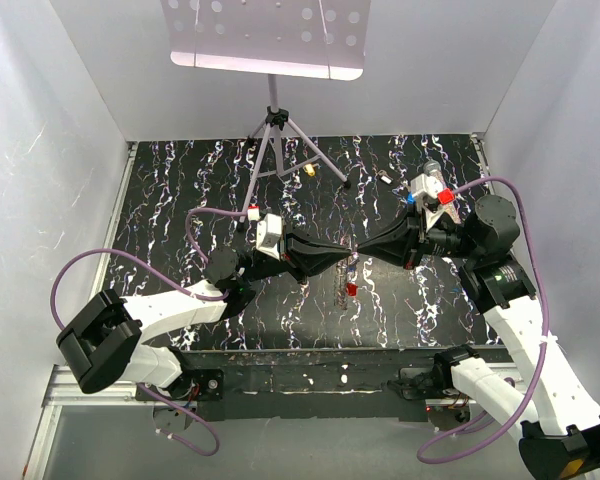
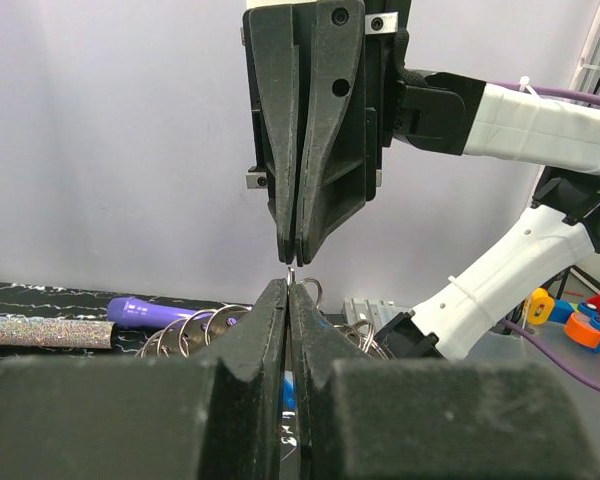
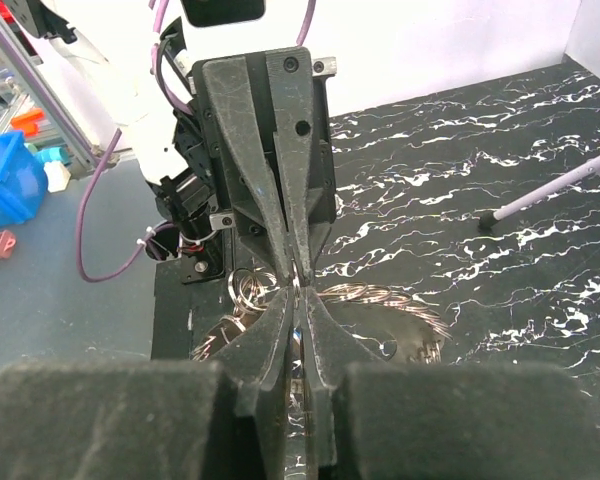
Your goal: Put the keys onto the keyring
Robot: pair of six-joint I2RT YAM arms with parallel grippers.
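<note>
Left tool [image 1: 348, 258] clamped, right tool [image 1: 364, 250] pinched, tips meeting mid-air

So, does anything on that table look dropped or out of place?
A small red piece lies alone on the black table, close by where the left pincer and right pincer meet tip to tip in the air. It may be a dropped key, but it is too small to tell.
</note>
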